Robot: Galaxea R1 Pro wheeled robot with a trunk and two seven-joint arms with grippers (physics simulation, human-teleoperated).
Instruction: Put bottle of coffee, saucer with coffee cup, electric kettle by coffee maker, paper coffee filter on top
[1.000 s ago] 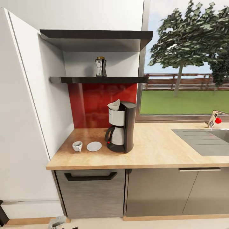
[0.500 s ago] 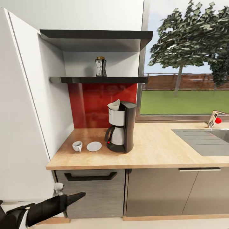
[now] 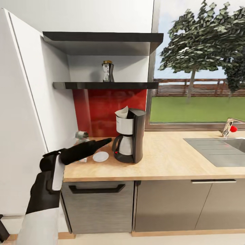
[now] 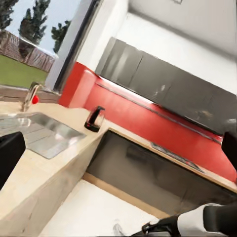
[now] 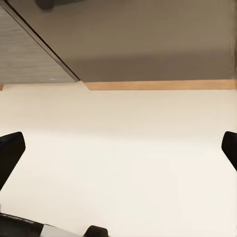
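Left gripper [image 3: 103, 140]: mine, raised over the kitchen countertop [image 3: 163, 160], fingers spread wide in the wrist view, grasping nothing; it covers the spot at 9 o'clock of the saucer.
Saucer [image 3: 100, 156]: bare on the wood, just at 9 o'clock of the coffee maker [image 3: 130, 135].
Paper coffee filter [image 3: 122, 112]: sits atop the machine.
Bottle of coffee [image 3: 108, 71]: on the kitchen shelf [image 3: 105, 85], at 12 o'clock above.
Right gripper [image 5: 118, 148]: fingers wide apart, over pale floor [image 5: 128, 158].
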